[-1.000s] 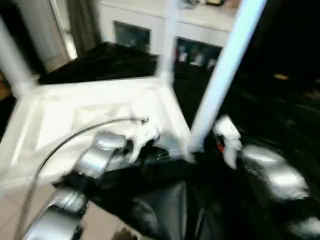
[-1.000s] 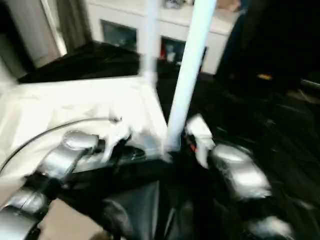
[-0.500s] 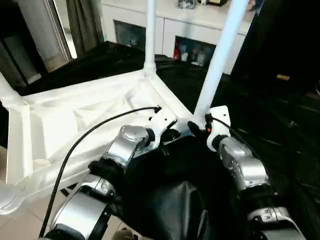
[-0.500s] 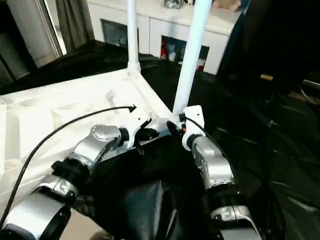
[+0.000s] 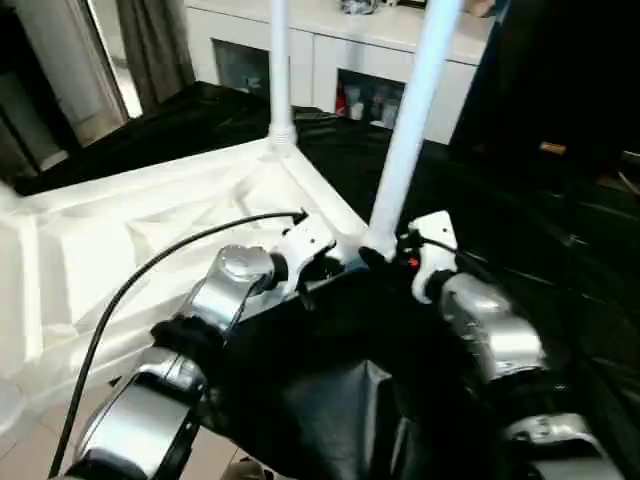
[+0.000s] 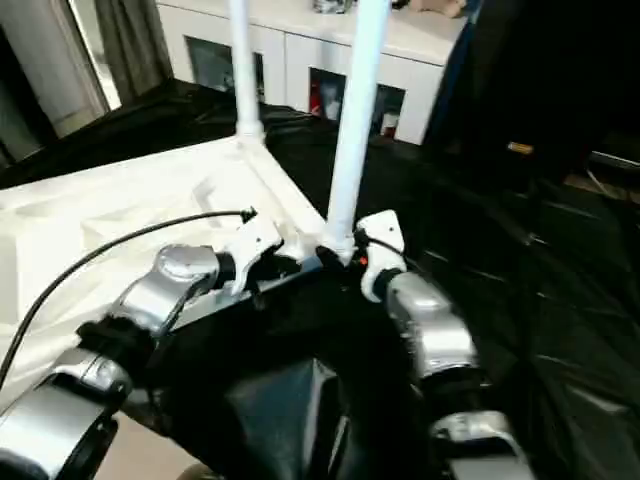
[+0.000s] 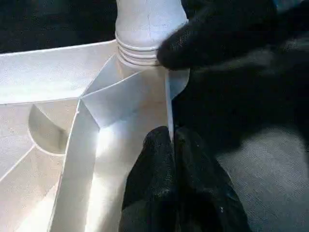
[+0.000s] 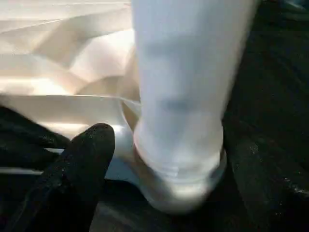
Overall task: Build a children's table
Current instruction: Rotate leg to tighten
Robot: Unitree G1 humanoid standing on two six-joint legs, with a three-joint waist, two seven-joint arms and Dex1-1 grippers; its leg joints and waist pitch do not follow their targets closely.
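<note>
The white tabletop (image 5: 150, 230) lies upside down, ribbed underside up. One white leg (image 5: 410, 130) stands in its near right corner socket, and a second leg (image 5: 278, 70) stands in the far corner. My left gripper (image 5: 325, 268) is shut on the thin rim wall (image 7: 170, 104) just beside the near socket. My right gripper (image 5: 385, 255) is open at the base of the near leg (image 8: 178, 96). One black finger (image 8: 89, 154) stands a little apart from the leg's flared end.
A black cloth (image 5: 520, 200) covers the surface under and right of the tabletop. A white glass-door cabinet (image 5: 350, 70) stands behind. A black cable (image 5: 150, 270) arcs over my left forearm. Tiled floor (image 5: 40, 440) shows at the near left.
The camera has swung and steadied. Both grippers stay at the near right corner, the left still pinching the rim and the right still at the leg's base.
</note>
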